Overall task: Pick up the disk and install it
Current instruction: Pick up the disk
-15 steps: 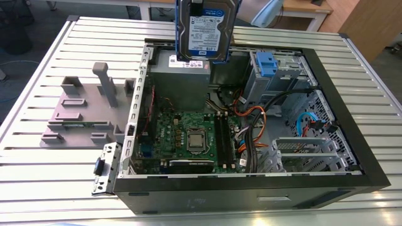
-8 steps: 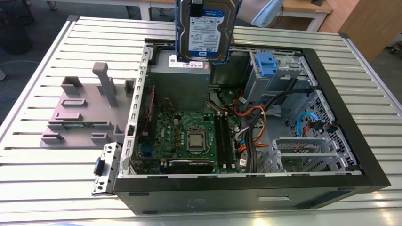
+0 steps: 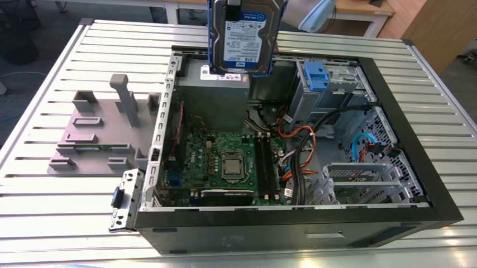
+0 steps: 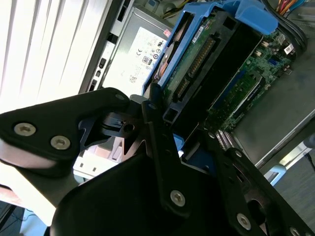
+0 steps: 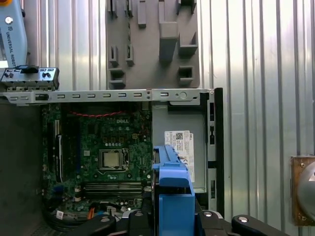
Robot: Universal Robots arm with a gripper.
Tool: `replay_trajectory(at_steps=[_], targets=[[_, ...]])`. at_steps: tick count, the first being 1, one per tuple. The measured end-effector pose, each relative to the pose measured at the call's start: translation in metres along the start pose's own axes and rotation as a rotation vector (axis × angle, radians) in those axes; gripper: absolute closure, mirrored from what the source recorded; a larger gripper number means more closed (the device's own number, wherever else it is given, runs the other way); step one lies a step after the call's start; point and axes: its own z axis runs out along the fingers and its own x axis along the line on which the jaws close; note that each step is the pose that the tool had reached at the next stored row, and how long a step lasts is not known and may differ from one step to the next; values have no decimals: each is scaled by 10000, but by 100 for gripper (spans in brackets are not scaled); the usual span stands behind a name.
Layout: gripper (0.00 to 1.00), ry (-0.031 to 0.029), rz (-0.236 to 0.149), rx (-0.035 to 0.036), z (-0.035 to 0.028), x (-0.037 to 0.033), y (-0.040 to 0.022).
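Note:
The disk point(image 3: 243, 36), a silver-grey drive with a white-and-blue label in a blue carrier frame, hangs upright in the air above the grey power supply point(image 3: 216, 97) at the back of the open computer case. My gripper point(image 4: 165, 125) is shut on it from above. In the second wrist view the black fingers point(image 4: 157, 147) clamp the disk point(image 4: 206, 59), with its connector edge and blue frame showing. In the first wrist view the blue carrier of the disk point(image 5: 172, 191) stands between the black finger links of my gripper point(image 5: 172, 219), over the power supply point(image 5: 179, 142).
The black computer case point(image 3: 298, 226) lies open on a slatted metal table point(image 3: 44, 190), with the green motherboard point(image 3: 223, 162) inside. A silver drive cage with blue tabs point(image 3: 320, 84) sits at the back, towards the exterior view's right. A grey plastic stand with posts point(image 3: 104, 128) lies beside the case, on the exterior view's left.

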Motion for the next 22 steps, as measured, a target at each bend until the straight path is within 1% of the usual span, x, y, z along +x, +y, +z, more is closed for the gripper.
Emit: replay_trajectory(at_steps=[22], targets=[[64,0,1,0,0,69,-2]])
